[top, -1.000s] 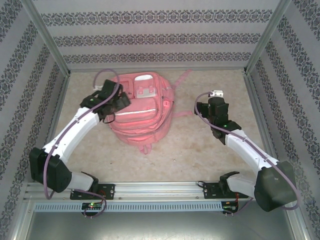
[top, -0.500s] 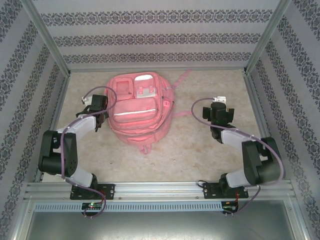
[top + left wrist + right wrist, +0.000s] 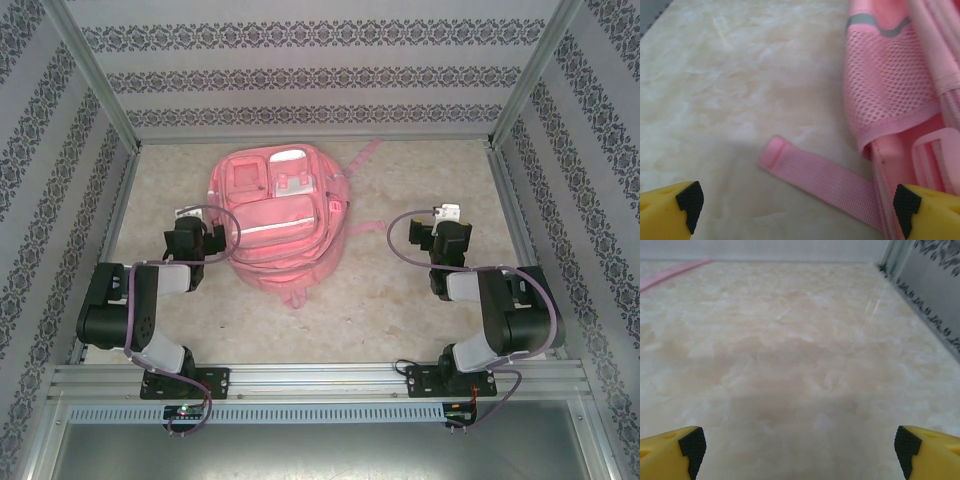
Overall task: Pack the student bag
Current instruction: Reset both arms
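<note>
Pink student bag — marbled beige table — pale walls, dark floral stripes.

Both arms folded tight over their bases.
Left hand and right hand point away from bases, tilted down; each hand's fingers spread wide, nothing between them.

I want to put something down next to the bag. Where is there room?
Bare table lies between the student bag and the right hand, and along the near edge. Crowded by the left hand: a loose strap lies there.
</note>
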`<control>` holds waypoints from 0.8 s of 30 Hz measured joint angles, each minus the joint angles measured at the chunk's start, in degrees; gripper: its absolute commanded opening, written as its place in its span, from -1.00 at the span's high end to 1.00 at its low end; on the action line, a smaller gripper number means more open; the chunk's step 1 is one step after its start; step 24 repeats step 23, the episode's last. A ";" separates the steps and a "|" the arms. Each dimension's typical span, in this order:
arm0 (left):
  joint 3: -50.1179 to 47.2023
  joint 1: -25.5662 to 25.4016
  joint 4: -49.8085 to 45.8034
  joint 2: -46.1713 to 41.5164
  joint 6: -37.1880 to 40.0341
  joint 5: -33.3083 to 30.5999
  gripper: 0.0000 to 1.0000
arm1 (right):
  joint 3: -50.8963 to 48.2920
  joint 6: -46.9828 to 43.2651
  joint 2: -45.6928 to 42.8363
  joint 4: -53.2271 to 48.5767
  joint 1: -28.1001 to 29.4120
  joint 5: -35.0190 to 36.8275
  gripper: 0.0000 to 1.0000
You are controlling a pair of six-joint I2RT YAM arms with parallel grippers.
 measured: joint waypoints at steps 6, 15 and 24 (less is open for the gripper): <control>-3.67 0.09 8.41 0.35 2.05 5.66 -0.99 | -0.09 -0.20 0.02 2.86 -0.39 -3.74 -0.96; -3.67 0.44 9.81 0.35 2.51 7.06 -0.99 | -0.09 -0.35 0.02 3.41 -0.39 -5.01 -0.96; -3.67 0.44 9.84 0.35 2.51 7.10 -0.99 | -0.09 -0.35 0.02 3.43 -0.39 -5.18 -0.96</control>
